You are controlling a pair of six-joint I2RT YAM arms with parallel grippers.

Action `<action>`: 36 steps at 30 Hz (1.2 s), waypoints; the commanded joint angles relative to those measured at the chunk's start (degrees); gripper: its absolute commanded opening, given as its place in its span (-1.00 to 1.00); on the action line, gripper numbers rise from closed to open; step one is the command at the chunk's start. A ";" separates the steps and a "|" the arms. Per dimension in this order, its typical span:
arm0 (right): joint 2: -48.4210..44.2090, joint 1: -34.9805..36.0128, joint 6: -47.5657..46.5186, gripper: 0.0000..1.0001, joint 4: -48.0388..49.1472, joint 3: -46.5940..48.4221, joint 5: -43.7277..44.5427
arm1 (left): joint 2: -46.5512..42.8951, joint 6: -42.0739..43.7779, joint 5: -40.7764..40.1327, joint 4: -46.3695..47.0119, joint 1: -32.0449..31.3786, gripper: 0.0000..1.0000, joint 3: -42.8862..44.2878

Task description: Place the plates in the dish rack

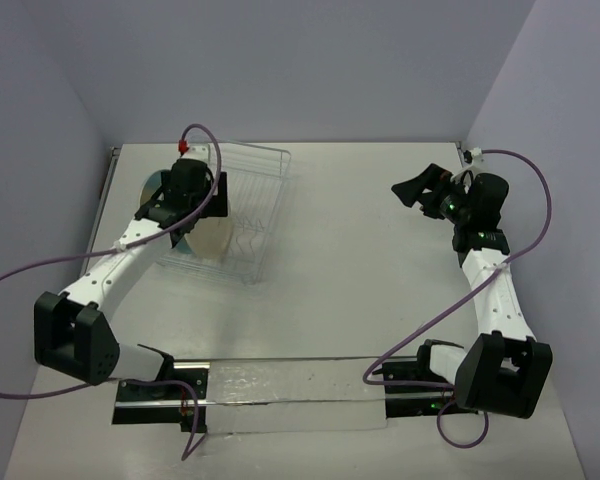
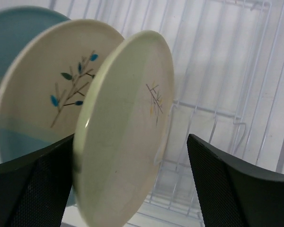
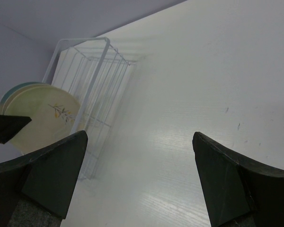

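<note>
A: Left gripper (image 2: 130, 142) is hovering, fingers apart; right gripper (image 3: 139, 137) is idling spread at two o'clock.
B: Dish rack (image 1: 268, 175) at ten o'clock is holding three plates (image 2: 47, 94) on edge, green plate (image 2: 125, 123) between the left fingers. I'd be backing straight out, sparing its rim.

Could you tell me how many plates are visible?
3, all standing in the dish rack: front plate inside the open left gripper, middle plate behind it, rear plate behind that.

No readable text, labels, brands, numbers or signs anywhere.
</note>
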 commanded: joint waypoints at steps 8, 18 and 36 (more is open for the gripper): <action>-5.21 -0.62 0.23 0.99 1.47 -1.24 1.38 | -6.57 -2.57 -18.32 -3.43 -0.38 0.99 14.42; -11.59 -1.20 2.78 0.99 -2.16 -4.21 16.33 | -19.80 -11.27 -17.07 8.32 7.99 0.99 3.47; -23.91 -1.29 2.98 0.99 -10.92 -9.99 36.28 | -24.59 -20.07 13.87 10.13 28.32 0.99 -5.08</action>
